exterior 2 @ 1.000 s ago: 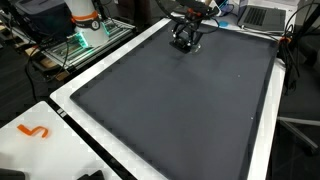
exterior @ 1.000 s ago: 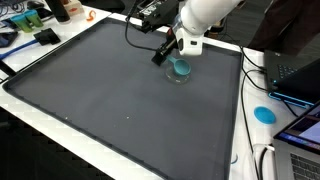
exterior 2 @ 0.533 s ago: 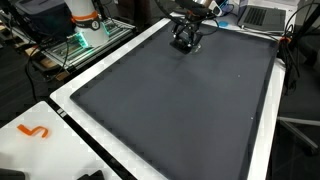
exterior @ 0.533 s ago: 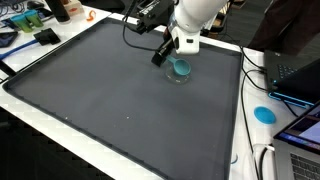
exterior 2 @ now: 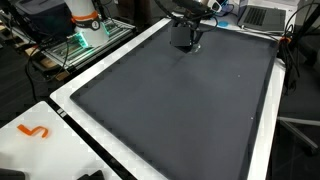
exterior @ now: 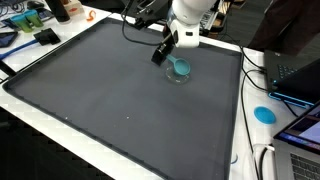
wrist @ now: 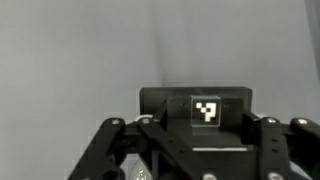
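A small clear dish with a teal scoop over it (exterior: 181,68) rests on the dark grey mat (exterior: 110,90) near its far edge. My gripper (exterior: 161,52) hangs just above the dish and a little to one side, apart from it. The same gripper (exterior 2: 185,43) shows as a dark shape over the mat's far end in the second exterior view, where the dish shows in part beside it. In the wrist view two black linkage arms stand wide apart on either side of a dark block with a black-and-white tag (wrist: 206,110). My gripper holds the scoop's handle, and the fingertips are out of view.
A white table rim (exterior: 238,150) frames the mat. On the side strip lie a blue disc (exterior: 264,113), a laptop (exterior: 297,78) and cables. An orange squiggle (exterior 2: 35,131) sits on the near white corner. Boxes and gear (exterior: 35,20) crowd one back corner.
The arm has stayed beside the clear dish. The dish has stayed in place on the mat.
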`<state>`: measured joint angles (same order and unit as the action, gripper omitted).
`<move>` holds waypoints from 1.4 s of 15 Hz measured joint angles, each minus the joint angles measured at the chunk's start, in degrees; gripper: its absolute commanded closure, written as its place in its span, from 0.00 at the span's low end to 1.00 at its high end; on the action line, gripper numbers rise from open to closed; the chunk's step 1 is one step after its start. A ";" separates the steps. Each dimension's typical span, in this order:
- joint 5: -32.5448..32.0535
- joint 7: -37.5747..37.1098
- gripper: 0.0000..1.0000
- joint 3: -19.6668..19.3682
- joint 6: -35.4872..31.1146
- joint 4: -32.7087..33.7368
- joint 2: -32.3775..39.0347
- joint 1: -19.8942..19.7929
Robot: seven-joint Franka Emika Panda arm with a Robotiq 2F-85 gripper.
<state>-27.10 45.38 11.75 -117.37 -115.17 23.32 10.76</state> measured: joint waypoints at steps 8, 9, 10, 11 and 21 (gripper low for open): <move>2.14 1.17 0.69 -0.03 -0.80 -3.07 -5.64 -1.53; 3.01 1.64 0.69 -0.03 -1.12 -3.41 -6.29 -1.82; 4.15 2.20 0.69 -0.03 -1.43 -3.66 -6.87 -2.07; 5.57 2.73 0.69 -0.02 -1.64 -3.78 -7.33 -2.27; 20.45 0.61 0.69 0.76 -4.21 -3.89 -10.35 -2.39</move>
<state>-6.64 45.99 12.51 -121.58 -119.06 12.97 8.36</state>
